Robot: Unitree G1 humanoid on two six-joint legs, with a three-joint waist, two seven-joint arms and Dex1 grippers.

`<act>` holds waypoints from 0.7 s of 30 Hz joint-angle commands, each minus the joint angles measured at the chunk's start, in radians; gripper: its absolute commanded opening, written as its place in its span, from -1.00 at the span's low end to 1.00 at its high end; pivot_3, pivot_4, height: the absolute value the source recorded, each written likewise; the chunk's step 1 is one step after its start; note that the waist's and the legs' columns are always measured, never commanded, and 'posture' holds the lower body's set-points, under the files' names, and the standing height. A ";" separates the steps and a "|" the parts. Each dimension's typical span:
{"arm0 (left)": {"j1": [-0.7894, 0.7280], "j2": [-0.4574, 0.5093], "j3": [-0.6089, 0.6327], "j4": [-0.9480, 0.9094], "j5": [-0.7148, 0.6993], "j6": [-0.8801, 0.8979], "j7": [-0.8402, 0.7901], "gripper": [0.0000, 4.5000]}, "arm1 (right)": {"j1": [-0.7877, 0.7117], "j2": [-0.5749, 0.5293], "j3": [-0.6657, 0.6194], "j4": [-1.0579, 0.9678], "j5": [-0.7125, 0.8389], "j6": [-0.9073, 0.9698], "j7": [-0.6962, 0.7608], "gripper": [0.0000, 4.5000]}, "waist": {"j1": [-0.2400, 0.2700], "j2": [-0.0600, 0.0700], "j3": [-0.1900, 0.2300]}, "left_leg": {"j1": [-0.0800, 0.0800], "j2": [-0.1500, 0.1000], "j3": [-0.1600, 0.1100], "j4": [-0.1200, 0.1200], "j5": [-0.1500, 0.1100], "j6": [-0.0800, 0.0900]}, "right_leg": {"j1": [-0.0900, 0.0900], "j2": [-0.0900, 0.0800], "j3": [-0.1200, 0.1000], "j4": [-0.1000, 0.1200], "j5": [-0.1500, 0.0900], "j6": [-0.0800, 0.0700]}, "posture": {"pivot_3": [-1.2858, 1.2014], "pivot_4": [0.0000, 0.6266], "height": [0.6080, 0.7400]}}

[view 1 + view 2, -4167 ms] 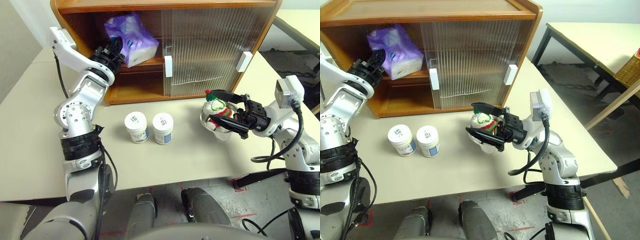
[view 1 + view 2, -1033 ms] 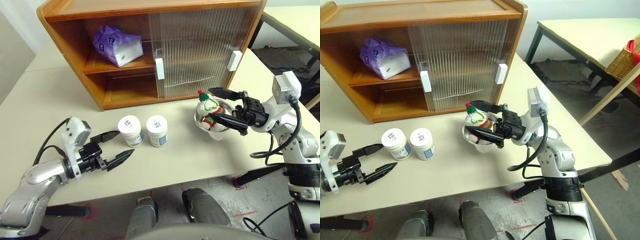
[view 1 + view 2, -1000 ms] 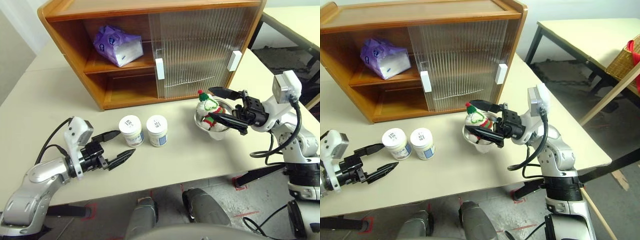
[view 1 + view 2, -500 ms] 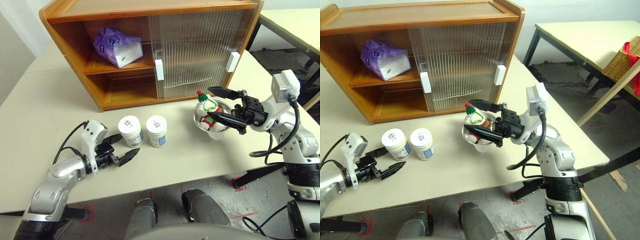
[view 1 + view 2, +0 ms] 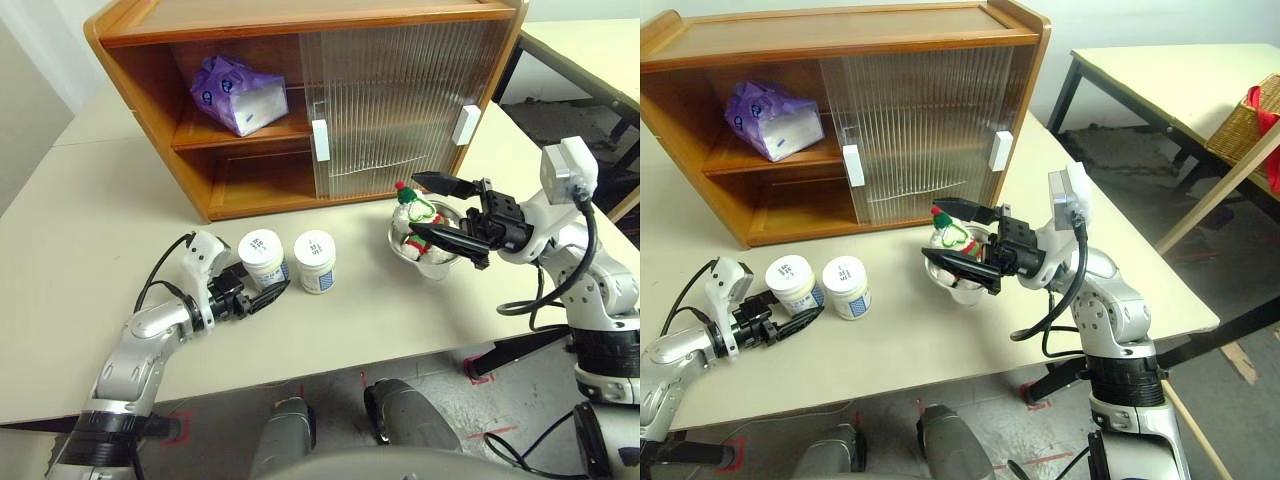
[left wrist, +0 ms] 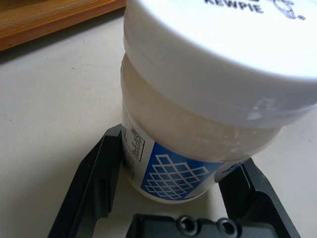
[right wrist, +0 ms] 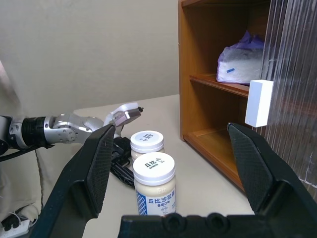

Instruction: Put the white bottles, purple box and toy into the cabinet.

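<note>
Since a second ago the left gripper (image 5: pixel 262 296) has reached the left jar (image 5: pixel 262 258), jaws apart around it; box (image 5: pixel 238 94) shelved, both jars and toy (image 5: pixel 419 217) remain, right gripper (image 5: pixel 433 208) open.

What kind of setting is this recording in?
Probably a lab or test room set up as a home storage corner: a wooden cabinet on a plain beige table, another bare table and a wicker basket behind.

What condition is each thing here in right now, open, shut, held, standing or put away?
Cabinet: left side open, doors slid right.
Purple box: lying on upper shelf.
Left white bottle: upright, lidded, between the left gripper's fingers.
Right white bottle: upright, lidded, free.
Toy: sitting in metal bowl.
Right gripper: open.
</note>
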 commanded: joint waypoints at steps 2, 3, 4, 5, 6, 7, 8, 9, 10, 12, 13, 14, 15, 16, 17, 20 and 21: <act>-0.044 -0.058 0.106 0.034 -0.066 0.024 0.091 0.40 | -0.002 -0.005 0.002 -0.001 -0.005 0.002 0.006 1.00 | 0.000 -0.002 0.000 | 0.000 0.000 0.000 0.000 0.000 0.000 | 0.000 0.000 0.000 0.000 0.000 0.000 | -0.16 -0.76 1.00; -0.067 -0.059 0.118 0.045 -0.062 0.032 0.114 0.40 | -0.004 -0.004 0.002 0.003 -0.006 0.001 0.008 1.00 | 0.000 -0.002 0.000 | 0.000 0.001 0.000 0.000 0.000 0.000 | 0.000 0.001 -0.001 0.000 0.000 0.000 | -0.15 -0.76 1.00; -0.090 -0.059 0.123 0.059 -0.053 0.037 0.135 0.40 | -0.005 -0.003 0.003 0.006 -0.006 -0.001 0.010 1.00 | 0.001 -0.002 0.000 | 0.000 0.001 -0.001 0.000 0.000 0.000 | 0.000 0.001 -0.001 0.000 0.000 0.000 | -0.15 -0.76 1.00; -0.113 -0.059 0.122 0.075 -0.045 0.039 0.148 0.40 | -0.006 -0.001 0.004 0.008 -0.007 -0.002 0.010 1.00 | 0.002 -0.002 0.000 | 0.000 0.001 -0.001 0.000 0.000 0.000 | 0.000 0.001 -0.001 0.000 0.000 0.000 | -0.15 -0.75 1.00; -0.142 -0.063 0.117 0.100 -0.030 0.034 0.164 0.40 | -0.005 0.003 0.006 0.007 -0.007 -0.002 0.008 1.00 | 0.003 -0.002 0.000 | 0.000 0.001 0.000 0.000 0.000 0.000 | 0.000 0.001 -0.001 0.000 0.001 0.000 | -0.15 -0.76 1.00; -0.161 -0.067 0.112 0.117 -0.021 0.029 0.172 0.40 | -0.005 0.005 0.008 0.005 -0.006 -0.001 0.007 1.00 | 0.004 -0.002 0.000 | 0.000 0.000 0.000 0.000 0.001 0.000 | 0.000 0.001 -0.001 0.000 0.001 0.000 | -0.15 -0.76 1.00; -0.181 -0.068 0.106 0.135 -0.008 0.020 0.180 0.40 | -0.005 0.008 0.010 0.003 -0.006 0.000 0.005 1.00 | 0.004 -0.002 0.000 | 0.000 0.000 0.000 0.000 0.001 0.001 | 0.001 0.001 -0.001 0.000 0.001 0.001 | -0.15 -0.76 1.00; -0.217 -0.066 0.083 0.164 0.024 0.004 0.190 0.40 | -0.004 0.008 0.010 -0.001 -0.004 0.003 0.004 1.00 | 0.004 -0.002 0.000 | 0.000 0.000 0.000 0.000 0.001 0.001 | 0.001 0.001 0.000 0.000 0.002 0.000 | -0.15 -0.76 1.00; -0.243 -0.064 0.068 0.186 0.046 -0.008 0.194 0.40 | -0.005 0.009 0.011 -0.003 -0.003 0.005 0.003 1.00 | 0.004 -0.002 0.000 | 0.000 -0.001 0.001 0.000 0.001 0.001 | 0.001 0.001 0.001 -0.001 0.002 0.000 | -0.15 -0.76 1.00; -0.301 -0.077 0.060 0.237 0.072 -0.028 0.220 0.40 | -0.005 0.008 0.009 -0.004 -0.003 0.005 0.004 1.00 | 0.006 -0.003 0.000 | -0.001 -0.002 0.000 0.001 0.001 0.001 | 0.002 0.000 0.001 -0.001 0.003 0.001 | -0.15 -0.76 1.00; -0.338 -0.080 0.050 0.279 0.091 -0.036 0.231 0.40 | -0.003 0.005 0.005 -0.004 -0.001 0.006 0.005 1.00 | 0.007 -0.003 0.000 | -0.001 -0.002 0.000 0.002 0.001 0.001 | 0.002 0.000 0.001 -0.001 0.003 0.000 | -0.16 -0.76 1.00; -0.374 -0.084 0.039 0.323 0.107 -0.045 0.238 0.40 | -0.002 0.003 0.002 -0.006 0.000 0.006 0.005 1.00 | 0.008 -0.004 0.000 | -0.001 -0.002 0.000 0.002 0.001 0.002 | 0.002 0.000 0.001 -0.002 0.004 0.000 | -0.16 -0.76 1.00; -0.406 -0.089 0.030 0.363 0.121 -0.052 0.244 0.40 | 0.001 0.002 0.000 -0.009 0.001 0.007 0.004 1.00 | 0.010 -0.004 0.000 | -0.001 -0.002 0.000 0.002 0.001 0.002 | 0.002 0.000 0.001 -0.002 0.004 0.000 | -0.17 -0.76 1.00; -0.435 -0.095 0.022 0.404 0.134 -0.065 0.249 0.40 | 0.005 0.001 -0.001 -0.012 0.001 0.007 0.003 1.00 | 0.009 -0.004 0.000 | -0.001 -0.002 0.000 0.003 0.002 0.003 | 0.002 0.000 0.001 -0.002 0.005 0.001 | -0.17 -0.76 1.00; -0.462 -0.105 0.018 0.443 0.143 -0.080 0.254 0.40 | 0.009 0.000 -0.003 -0.015 0.002 0.007 0.002 1.00 | 0.008 -0.005 0.000 | -0.001 -0.002 0.000 0.003 0.002 0.003 | 0.003 0.000 0.002 -0.002 0.005 0.001 | -0.17 -0.76 1.00; -0.529 -0.127 0.003 0.541 0.171 -0.129 0.258 0.40 | 0.017 -0.003 -0.008 -0.021 0.003 0.006 0.000 1.00 | 0.004 -0.005 0.000 | -0.001 -0.002 0.001 0.004 0.002 0.003 | 0.003 0.000 0.002 -0.002 0.004 0.004 | -0.19 -0.77 1.00; -0.550 -0.135 0.002 0.568 0.179 -0.141 0.267 0.40 | 0.019 -0.004 -0.009 -0.023 0.003 0.006 0.000 1.00 | 0.002 -0.005 0.000 | -0.001 -0.003 0.001 0.004 0.002 0.003 | 0.003 0.000 0.002 -0.002 0.003 0.006 | -0.19 -0.77 1.00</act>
